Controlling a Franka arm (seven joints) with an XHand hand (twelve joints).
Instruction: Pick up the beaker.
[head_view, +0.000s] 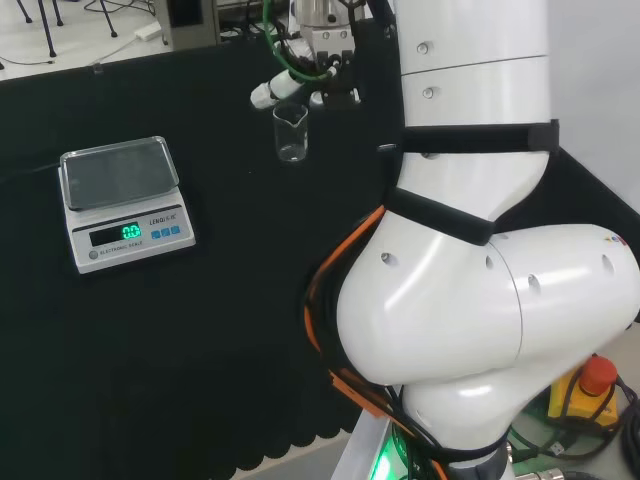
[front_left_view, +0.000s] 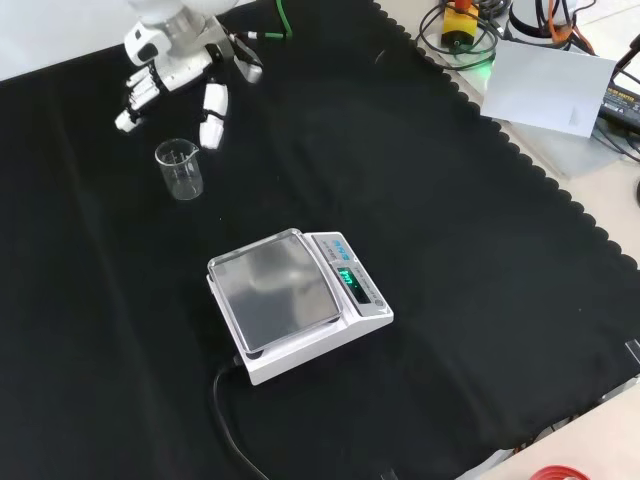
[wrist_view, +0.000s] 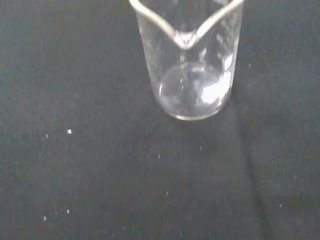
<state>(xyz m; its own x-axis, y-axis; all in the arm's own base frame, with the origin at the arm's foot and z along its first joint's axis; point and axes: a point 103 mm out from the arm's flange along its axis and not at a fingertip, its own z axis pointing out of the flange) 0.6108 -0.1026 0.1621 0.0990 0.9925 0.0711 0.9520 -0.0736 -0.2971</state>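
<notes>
My hand (front_left_view: 172, 62) hangs with fingers (front_left_view: 212, 112) spread, holding and touching nothing. The beaker (front_left_view: 180, 168) stands upright on the cloth (front_left_view: 420, 200) just below my fingertips, apart from them.

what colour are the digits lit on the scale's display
Green, on the scale; clearest in the head view.
</notes>
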